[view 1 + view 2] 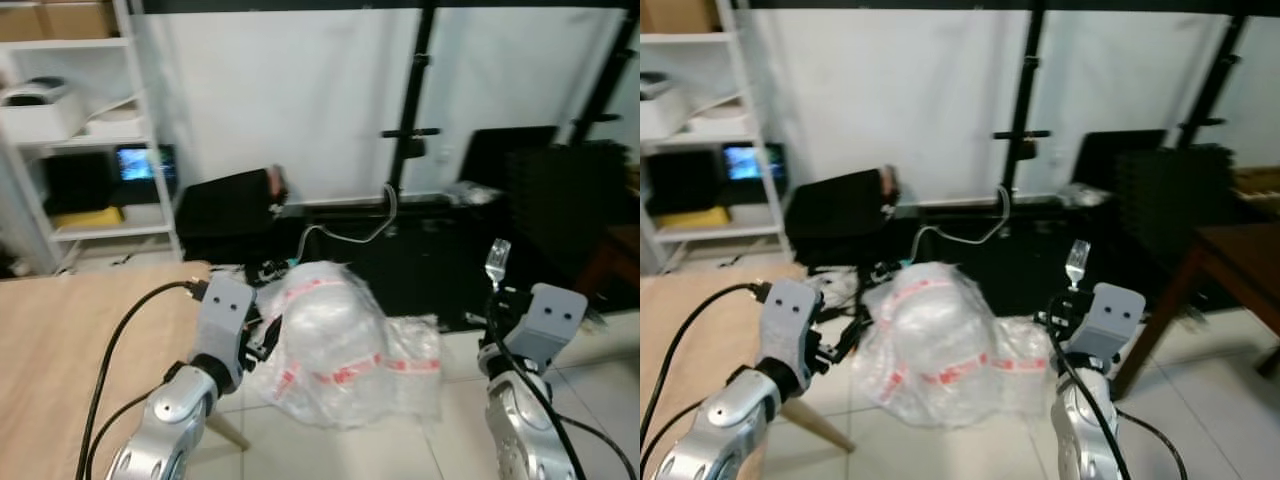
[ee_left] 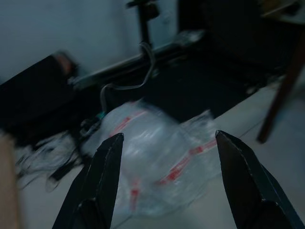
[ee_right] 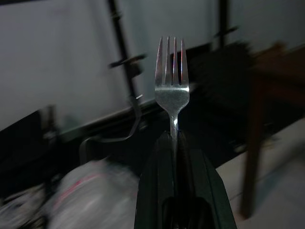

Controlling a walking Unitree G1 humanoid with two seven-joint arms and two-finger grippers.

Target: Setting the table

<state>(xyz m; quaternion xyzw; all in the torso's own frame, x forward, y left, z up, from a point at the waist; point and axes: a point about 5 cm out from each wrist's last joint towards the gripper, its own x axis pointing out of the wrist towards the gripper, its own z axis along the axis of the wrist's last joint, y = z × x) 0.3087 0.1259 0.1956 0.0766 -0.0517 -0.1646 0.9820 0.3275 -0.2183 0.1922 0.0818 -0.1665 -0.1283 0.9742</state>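
Right hand (image 3: 174, 143) grips fork (image 3: 172, 78) upright; left hand (image 2: 167, 148) spread.

I can read no text, label, brand, number or sign here. The red bands on the plastic-wrapped bundle (image 1: 335, 345) on the floor ahead of me may carry print, but they are too blurred to make out. The small lit screen (image 1: 138, 163) on the far left shelf shows only a bluish glow.
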